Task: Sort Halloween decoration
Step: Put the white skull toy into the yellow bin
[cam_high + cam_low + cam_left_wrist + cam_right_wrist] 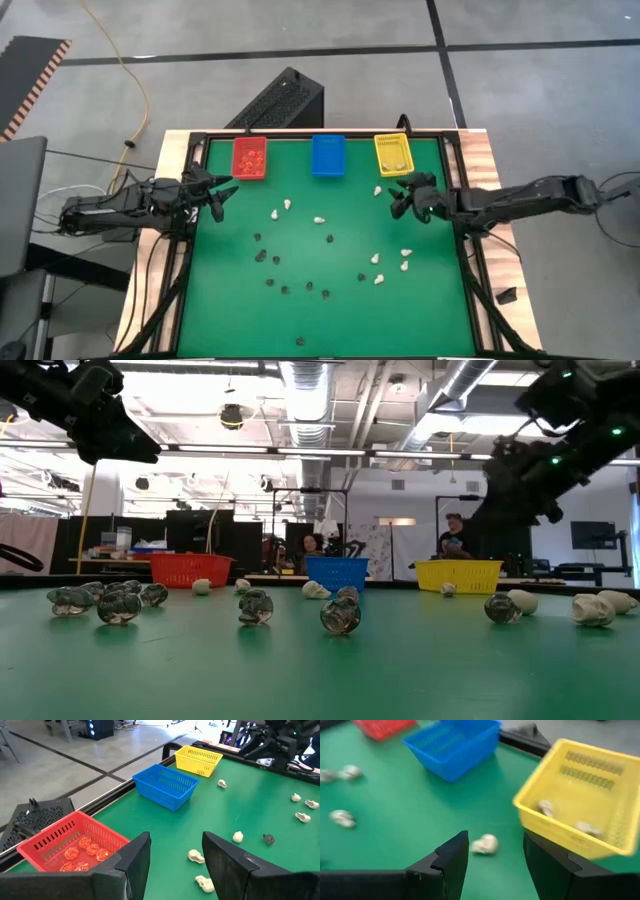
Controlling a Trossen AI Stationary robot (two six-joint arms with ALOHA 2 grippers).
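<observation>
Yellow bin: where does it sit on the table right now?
In the high view the yellow bin sits at the far edge of the green mat, on the right side, next to the blue bin, with the open right gripper just in front.

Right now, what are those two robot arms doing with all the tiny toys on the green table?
They are sorting small Halloween trinkets by colour into bins. The red bin already holds orange ones, the yellow bin holds a few cream ones, and the blue bin looks empty. The right end effector is open just above a cream trinket beside the yellow bin. The left end effector waits open near the red bin. Many black and cream pieces are not yet sorted.
</observation>
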